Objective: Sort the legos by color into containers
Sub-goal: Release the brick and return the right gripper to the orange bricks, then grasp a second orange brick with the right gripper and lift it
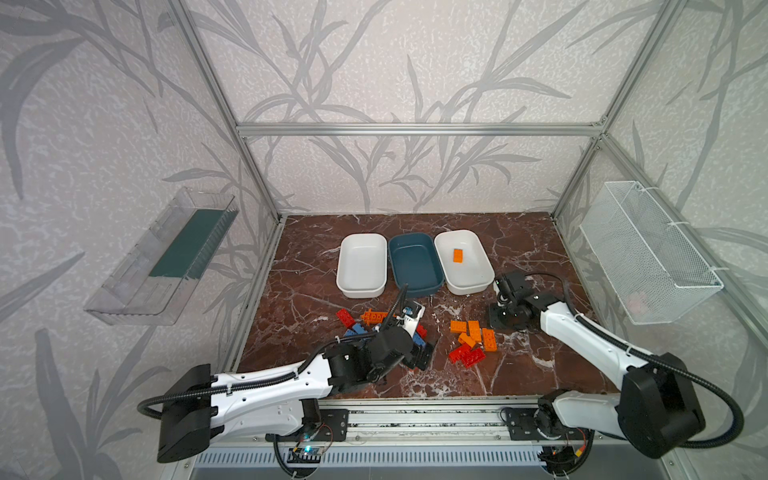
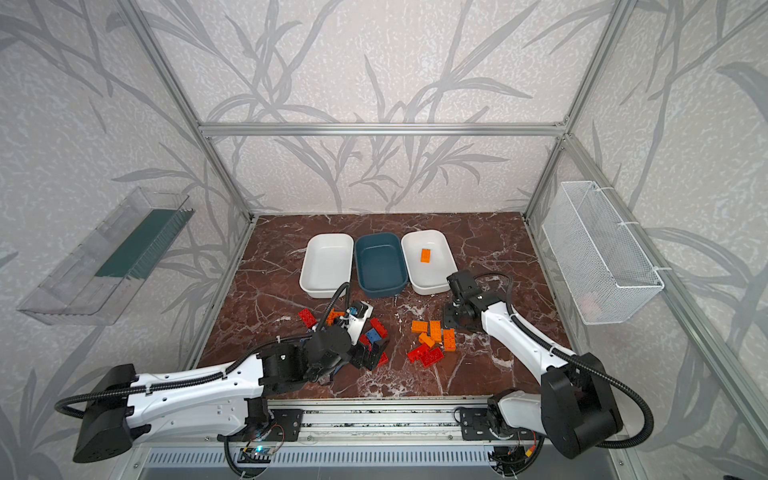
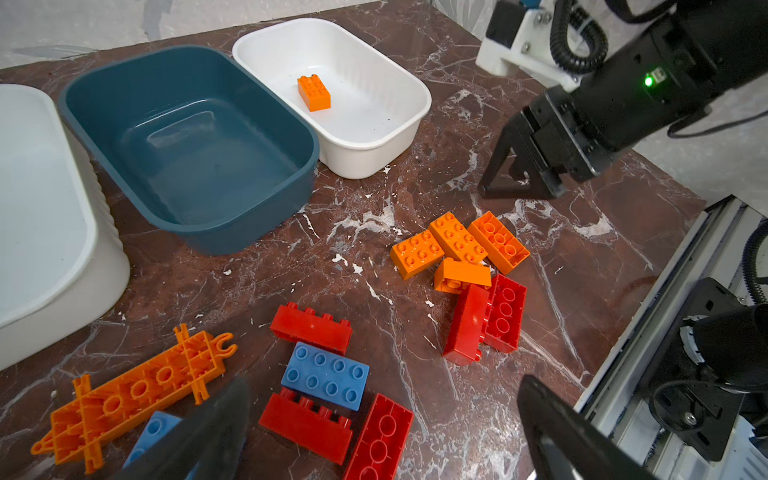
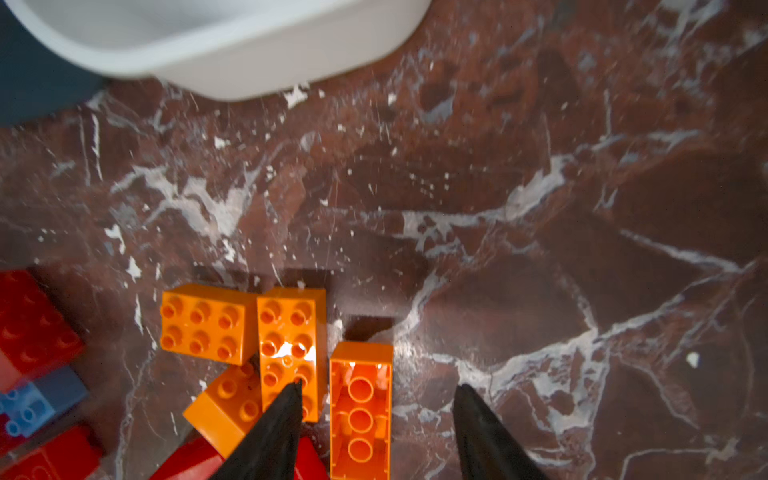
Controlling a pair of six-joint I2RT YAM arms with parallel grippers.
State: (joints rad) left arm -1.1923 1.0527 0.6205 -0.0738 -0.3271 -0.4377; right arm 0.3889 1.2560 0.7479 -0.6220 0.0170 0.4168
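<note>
A clear plastic shelf point(image 1: 162, 257) hangs on the left wall; below it the left arm point(image 1: 266, 386) reaches over the marbled counter point(image 1: 307, 266), and the left jaws stand wide apart, gripping nothing, above a loose heap of legos point(image 1: 345, 318) near the front; in the left wrist view that heap shows a long toothed orange piece point(image 3: 133, 395), a light blue brick point(image 3: 325, 379) lying studs-up between two red bricks point(image 3: 311, 328) on their sides, and an overturned red brick point(image 3: 378, 436); more blue and red pieces are partly hidden under the arm in both top views; at the back of the counter, in a close row, sit a left white tub point(image 1: 361, 266), a teal tub point(image 1: 413, 262) and a right white tub point(image 1: 471, 276), which holds a single orange brick point(image 1: 458, 255), studs-up; in front of that tub, apart from the left heap, four orange bricks point(image 1: 473, 330) lie bunched together, one of them studs-down, with a red pair point(image 1: 467, 356) touching their near edge; the right arm point(image 1: 590, 336) comes in from the right, and the right jaws hover just beside the orange bunch, part-way apart and gripping nothing; a white wire mesh basket point(image 1: 648, 253) hangs on the right wall.
</note>
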